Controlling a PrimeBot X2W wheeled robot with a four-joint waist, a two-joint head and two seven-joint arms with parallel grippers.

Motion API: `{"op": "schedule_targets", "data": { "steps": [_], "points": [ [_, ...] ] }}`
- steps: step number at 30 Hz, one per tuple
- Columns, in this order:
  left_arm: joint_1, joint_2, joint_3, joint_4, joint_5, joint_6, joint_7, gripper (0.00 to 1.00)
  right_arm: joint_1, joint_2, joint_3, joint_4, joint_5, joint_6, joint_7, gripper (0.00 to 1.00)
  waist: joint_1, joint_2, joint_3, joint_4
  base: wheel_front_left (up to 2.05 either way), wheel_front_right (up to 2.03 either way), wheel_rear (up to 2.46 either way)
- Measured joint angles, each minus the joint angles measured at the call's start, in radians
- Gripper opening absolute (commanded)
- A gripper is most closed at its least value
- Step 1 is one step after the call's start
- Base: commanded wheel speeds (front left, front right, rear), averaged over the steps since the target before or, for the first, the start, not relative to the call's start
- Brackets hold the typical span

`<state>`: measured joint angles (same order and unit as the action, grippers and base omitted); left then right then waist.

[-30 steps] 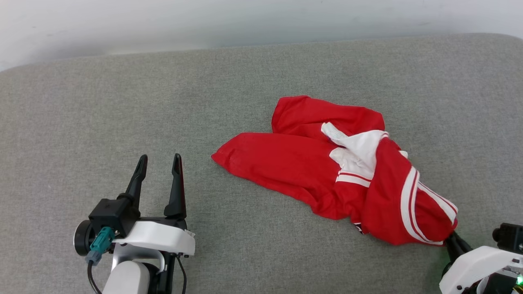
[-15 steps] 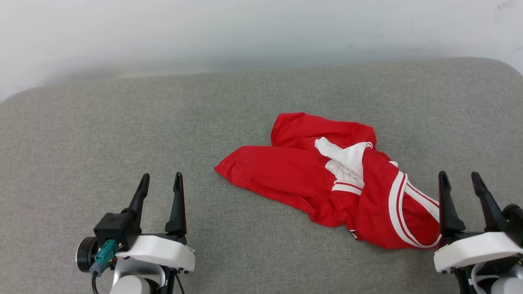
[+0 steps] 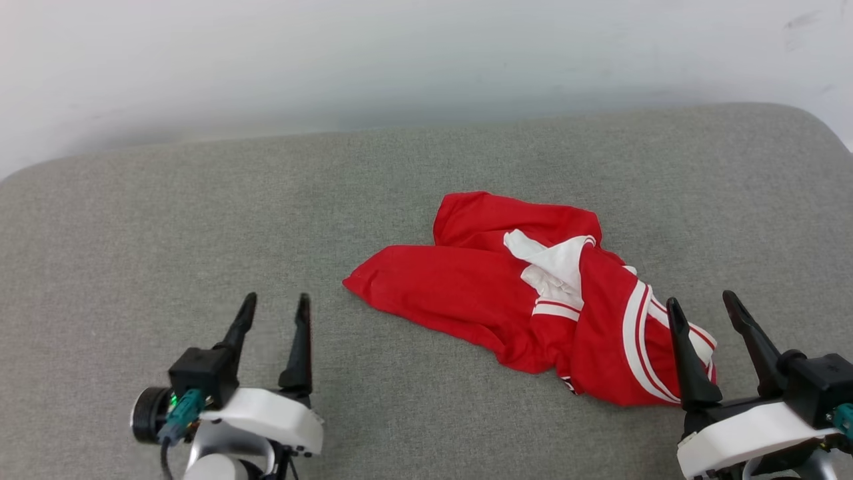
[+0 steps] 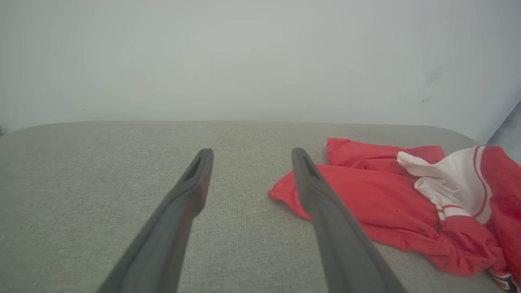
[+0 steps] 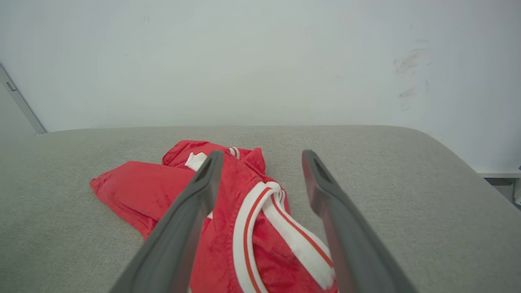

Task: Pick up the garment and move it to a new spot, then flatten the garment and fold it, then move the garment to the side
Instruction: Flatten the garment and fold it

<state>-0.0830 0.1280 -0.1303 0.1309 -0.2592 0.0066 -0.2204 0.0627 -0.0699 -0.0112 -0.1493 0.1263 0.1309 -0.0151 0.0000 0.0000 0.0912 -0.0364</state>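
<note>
The crumpled red sports jersey with white striped trim (image 3: 493, 300) lies bunched right of centre on the grey fabric-covered surface (image 3: 166, 220), so flattening looks to be the step in hand. The left gripper (image 3: 277, 298) and right gripper (image 3: 701, 300) both gape empty (the right just beside the striped hem). The next move calls for pinching two edges apart, and bare room lies leftward.

We have open grey surface (image 3: 200, 220) left of, beyond and in front of the crumpled garment (image 3: 466, 293), which blocks the path just ahead of the right gripper (image 3: 701, 298), and the pale wall (image 3: 400, 60) bounds the far edge.
</note>
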Motion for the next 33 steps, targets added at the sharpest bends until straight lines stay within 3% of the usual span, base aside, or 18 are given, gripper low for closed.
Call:
{"op": "schedule_targets", "data": {
  "steps": [13,20,27,33],
  "points": [
    [-0.287,-0.005,-0.267,0.009,0.07,-0.12,0.226,1.0,-0.024,0.003,0.0,-0.057,0.008,0.0,0.026,1.0,0.0,0.0,0.097,-0.015,0.0,0.0,0.0],
    [-0.416,-0.001,-0.444,0.079,0.036,-0.136,0.366,1.0,-0.051,0.007,0.008,-0.061,0.014,0.0,0.019,1.0,0.0001,0.0,0.16,-0.055,0.0,0.0,0.0],
    [-0.481,0.073,-0.653,0.149,-0.083,-0.137,0.519,1.0,-0.063,0.012,0.011,-0.04,0.022,0.0,0.006,1.0,0.0001,0.0,0.195,-0.096,0.0,0.0,0.0],
    [-0.541,0.133,-0.773,0.197,-0.161,-0.137,0.65,1.0,-0.077,0.015,0.011,-0.028,0.028,0.0,-0.002,1.0,0.0001,0.0,0.216,-0.106,0.0,0.0,0.0]
  ]
}}
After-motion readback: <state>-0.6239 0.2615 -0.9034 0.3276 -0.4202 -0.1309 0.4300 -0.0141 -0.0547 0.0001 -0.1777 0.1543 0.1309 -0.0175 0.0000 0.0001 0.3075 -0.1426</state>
